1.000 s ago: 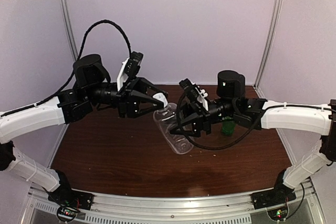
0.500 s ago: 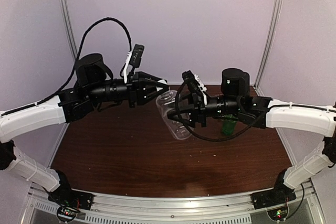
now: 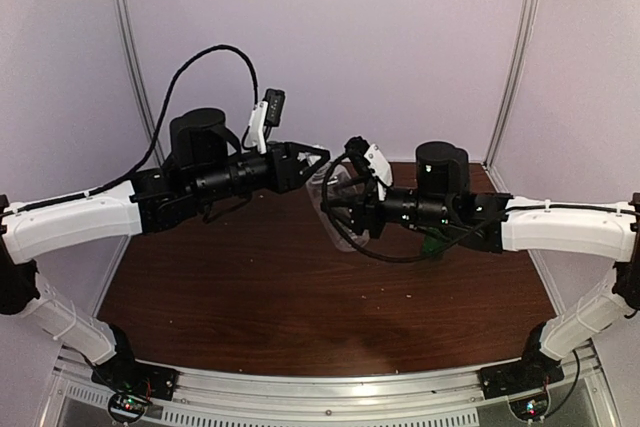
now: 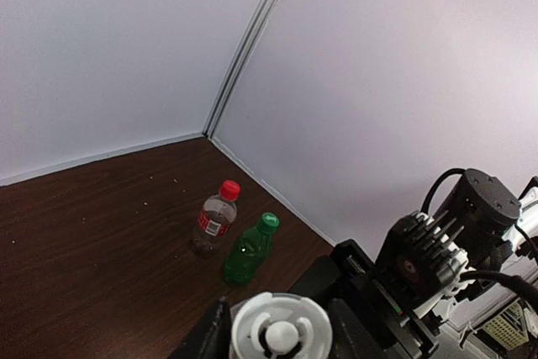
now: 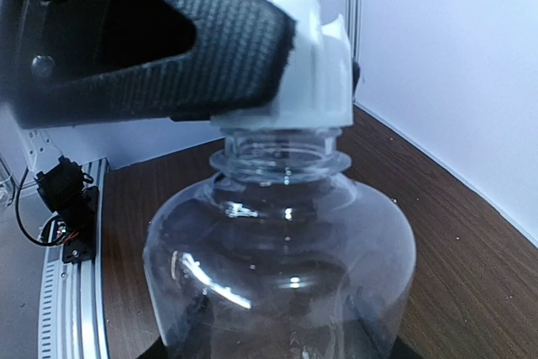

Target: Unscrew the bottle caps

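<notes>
My left hand (image 3: 316,158) is clamped on the white nozzle-like plastic cap (image 5: 307,65), which sits at the mouth of the clear unlabelled plastic bottle (image 5: 277,250). My right hand (image 3: 338,209) grips that bottle's body. Beyond the left hand's fingertips two more bottles stand side by side on the brown surface (image 4: 101,233): a dark green plastic bottle (image 4: 246,254) with a green cap (image 4: 268,222), and a smaller clear bottle with a red label (image 4: 214,223) and a red cap (image 4: 229,188). I count three bottles and three caps.

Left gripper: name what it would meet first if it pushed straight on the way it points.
The left gripper, shut on the white cap, would probably press it straight into the neck of the clear bottle, which the right gripper holds.
</notes>
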